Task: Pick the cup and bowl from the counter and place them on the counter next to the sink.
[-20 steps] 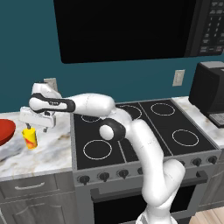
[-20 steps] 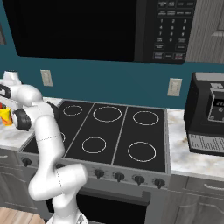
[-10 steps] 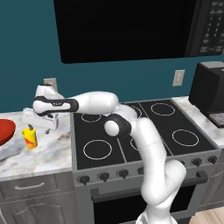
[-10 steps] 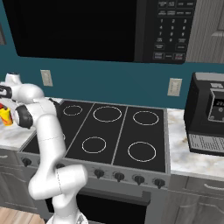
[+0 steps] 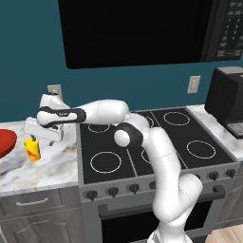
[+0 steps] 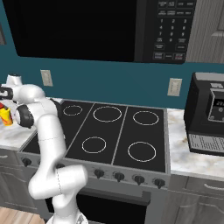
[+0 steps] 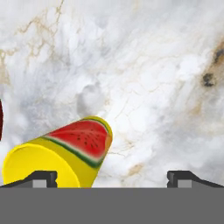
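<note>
**Cup and bowl both waiting on the left counter**

Cup [image 7: 61, 153] sat low in the hand view, off toward one finger, not centred. Our gripper [image 5: 42, 134] hung with its fingers spread wide, holding nothing, just right of the cup and above the counter [image 5: 52, 166]. We saw the bowl [image 5: 5, 142] further left, at the picture's edge, apart from the cup. We judged that nothing had yet been lifted: both pickups and both placements beside the sink remained. The stovetop [image 5: 142, 147] lay to the right.
</note>
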Available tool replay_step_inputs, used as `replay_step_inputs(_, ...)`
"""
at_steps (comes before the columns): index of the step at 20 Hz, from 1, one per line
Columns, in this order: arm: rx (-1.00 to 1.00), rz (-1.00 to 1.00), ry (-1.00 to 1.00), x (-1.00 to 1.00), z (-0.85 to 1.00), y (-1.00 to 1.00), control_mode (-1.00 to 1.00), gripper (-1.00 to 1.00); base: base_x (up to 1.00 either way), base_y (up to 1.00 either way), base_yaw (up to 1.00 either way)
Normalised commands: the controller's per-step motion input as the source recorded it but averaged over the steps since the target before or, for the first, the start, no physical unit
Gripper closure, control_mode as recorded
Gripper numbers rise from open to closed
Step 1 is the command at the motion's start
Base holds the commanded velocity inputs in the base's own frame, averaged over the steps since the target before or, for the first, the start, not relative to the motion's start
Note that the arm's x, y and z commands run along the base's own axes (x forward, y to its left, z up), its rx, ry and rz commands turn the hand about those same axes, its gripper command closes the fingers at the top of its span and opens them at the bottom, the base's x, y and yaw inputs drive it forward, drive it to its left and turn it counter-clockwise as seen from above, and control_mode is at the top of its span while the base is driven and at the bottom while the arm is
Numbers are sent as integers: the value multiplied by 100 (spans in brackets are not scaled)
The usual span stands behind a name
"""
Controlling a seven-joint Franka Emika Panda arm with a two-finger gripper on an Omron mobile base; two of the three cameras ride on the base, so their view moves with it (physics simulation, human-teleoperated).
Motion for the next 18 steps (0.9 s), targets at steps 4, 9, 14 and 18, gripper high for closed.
replay_step_inputs(4,0,0,0,27,3,12,-100,-100,0,0,0)
replay_step_inputs(9,0,0,0,4,0,24,-100,-100,0,0,0)
replay_step_inputs(14,0,0,0,0,0,23,-100,-100,0,0,0)
replay_step_inputs(18,0,0,0,13,-6,-1,-100,-100,0,0,0)
